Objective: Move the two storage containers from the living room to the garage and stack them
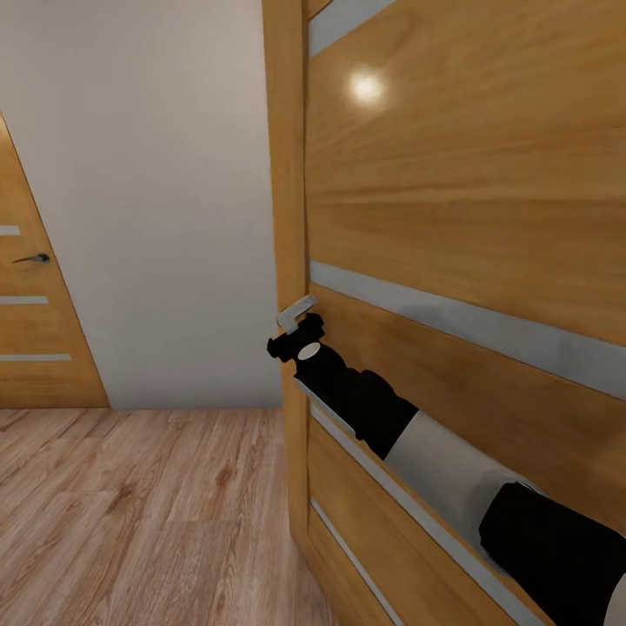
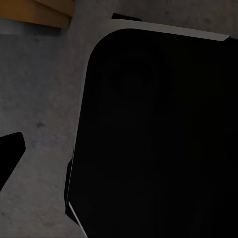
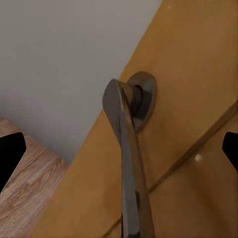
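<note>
The two storage containers are out of view. A wooden door with pale stripes stands ajar close in front of me. My right arm reaches along it, and my right gripper is at the metal lever handle. In the right wrist view the handle lies between the spread fingertips of the open right gripper, apart from both. In the left wrist view one black fingertip hangs over a dark grey speckled floor beside my black base.
A beige wall and light wood plank floor lie to the left of the door's edge. A second striped wooden door with a dark handle stands shut at far left. A tan-orange edge shows above the grey floor.
</note>
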### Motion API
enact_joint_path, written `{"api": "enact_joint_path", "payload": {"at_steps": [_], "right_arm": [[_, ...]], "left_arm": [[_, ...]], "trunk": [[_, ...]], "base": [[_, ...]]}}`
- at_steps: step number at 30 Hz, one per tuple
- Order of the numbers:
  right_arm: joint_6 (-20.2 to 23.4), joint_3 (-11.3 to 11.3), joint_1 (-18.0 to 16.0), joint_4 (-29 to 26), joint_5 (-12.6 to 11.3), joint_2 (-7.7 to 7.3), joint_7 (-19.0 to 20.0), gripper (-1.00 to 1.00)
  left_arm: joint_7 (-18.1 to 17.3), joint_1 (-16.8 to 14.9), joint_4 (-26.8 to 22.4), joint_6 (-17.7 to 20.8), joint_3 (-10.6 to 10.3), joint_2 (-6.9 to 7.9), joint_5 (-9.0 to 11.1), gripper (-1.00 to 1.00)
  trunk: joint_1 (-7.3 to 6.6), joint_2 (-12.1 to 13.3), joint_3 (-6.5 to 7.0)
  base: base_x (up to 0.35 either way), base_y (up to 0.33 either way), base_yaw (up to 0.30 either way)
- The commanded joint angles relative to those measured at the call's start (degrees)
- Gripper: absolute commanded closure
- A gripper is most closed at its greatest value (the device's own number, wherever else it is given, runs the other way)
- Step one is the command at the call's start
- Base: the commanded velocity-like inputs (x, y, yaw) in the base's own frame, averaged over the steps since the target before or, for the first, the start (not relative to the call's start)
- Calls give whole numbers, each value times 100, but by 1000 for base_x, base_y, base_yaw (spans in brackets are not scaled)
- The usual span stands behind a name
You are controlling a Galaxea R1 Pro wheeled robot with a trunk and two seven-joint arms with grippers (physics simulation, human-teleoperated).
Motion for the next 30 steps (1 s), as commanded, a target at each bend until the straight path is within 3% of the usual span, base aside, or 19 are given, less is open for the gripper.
{"api": "enact_joint_path", "payload": {"at_steps": [1,8,15,30], "right_arm": [[24,12,-8,-1,-37,0,-62,-100],[38,8,-8,-1,-39,0,-70,-100],[377,2,-8,-7,-34,0,-307,-100],[355,-8,-8,-8,-40,0,-332,-100]], "left_arm": [[1,-1,0,-14,8,0,28,-100],[1,-1,0,-14,8,0,28,-100],[1,-1,0,-14,11,0,28,-100],[1,-1,0,-14,7,2,28,-100]], "trunk": [[0,-3,-6],[0,-3,-6],[0,-3,-6],[0,-3,-6]], "base": [[2,0,0],[0,0,0],[0,0,0],[0,0,0]]}}
